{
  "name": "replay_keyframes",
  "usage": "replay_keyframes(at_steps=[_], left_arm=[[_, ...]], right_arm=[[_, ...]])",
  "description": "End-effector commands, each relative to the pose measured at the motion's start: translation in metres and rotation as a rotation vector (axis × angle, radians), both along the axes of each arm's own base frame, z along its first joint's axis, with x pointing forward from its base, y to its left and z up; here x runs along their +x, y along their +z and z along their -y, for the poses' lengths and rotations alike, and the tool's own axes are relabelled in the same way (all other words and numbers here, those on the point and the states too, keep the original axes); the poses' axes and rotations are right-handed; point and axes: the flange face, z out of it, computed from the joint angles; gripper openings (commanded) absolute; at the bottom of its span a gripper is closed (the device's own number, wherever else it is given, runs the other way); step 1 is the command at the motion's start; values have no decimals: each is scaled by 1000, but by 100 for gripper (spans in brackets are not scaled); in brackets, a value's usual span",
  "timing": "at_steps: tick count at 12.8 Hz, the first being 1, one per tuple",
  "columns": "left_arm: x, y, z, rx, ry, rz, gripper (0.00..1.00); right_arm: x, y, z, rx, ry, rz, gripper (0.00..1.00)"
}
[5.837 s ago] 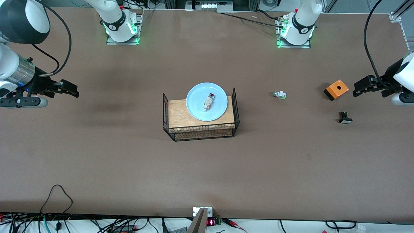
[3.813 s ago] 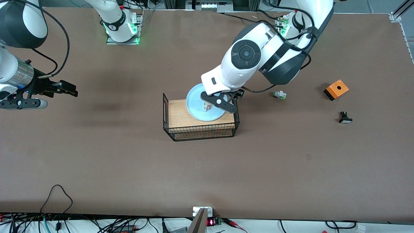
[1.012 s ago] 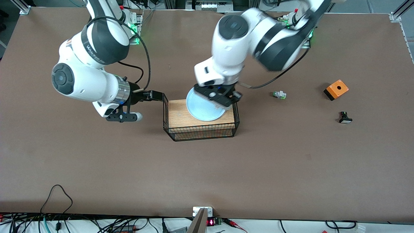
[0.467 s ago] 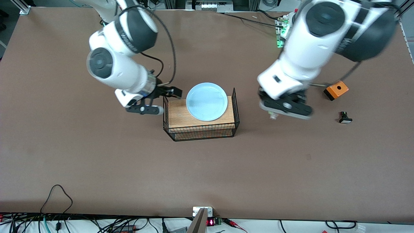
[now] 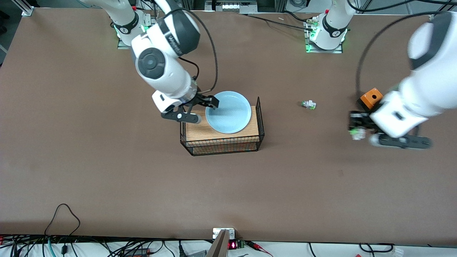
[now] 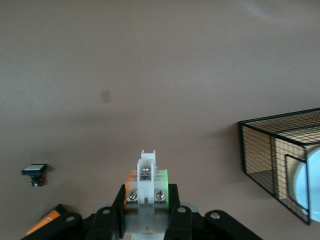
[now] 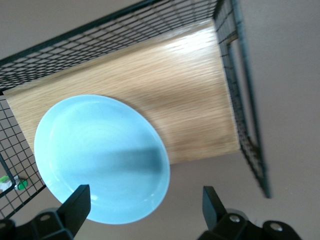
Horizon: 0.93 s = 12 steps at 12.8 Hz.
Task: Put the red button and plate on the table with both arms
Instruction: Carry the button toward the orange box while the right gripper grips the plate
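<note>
The left gripper (image 5: 357, 128) gripped the red button (image 6: 146, 187), unplaced; the right gripper (image 5: 209, 107) gaped over the racked plate (image 5: 232, 114).

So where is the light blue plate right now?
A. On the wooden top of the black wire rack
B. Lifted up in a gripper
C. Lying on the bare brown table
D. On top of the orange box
A: the light blue plate sits on the wood-topped wire rack, with the open right gripper at its rim, not gripping it.
</note>
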Motion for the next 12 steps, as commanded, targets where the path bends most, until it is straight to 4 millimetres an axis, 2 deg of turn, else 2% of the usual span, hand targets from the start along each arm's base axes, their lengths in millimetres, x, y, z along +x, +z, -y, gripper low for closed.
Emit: replay_keyframes(at_steps=[1,3,5,6,7,10,12], left_arm=[[-5,-5,-27,-18,-28,-51,0],[-7,-6,-40,-6,-15,-67,0],[-18,-5,-55,26,-39,-70,0],[-22,-3,-62,45,-26,-71,0],[-25,-3,-58,65,-28,-73,0],[-28,-1,-70,95,7,-77,0],[-37,-3,-75,93,-19,-76,0]], right_arm=[[-5,-4,-20,-33,4,37,99],[-7,-12,-26,-39,13,41,99],[-6,-21,-31,-52,30,64,99],[-12,-30,-39,-70,54,67,99],[-17,-38,-46,-88,76,69,99],[-22,-58,-59,-120,117,98,99],[-37,-71,-78,-139,162,110,99]])
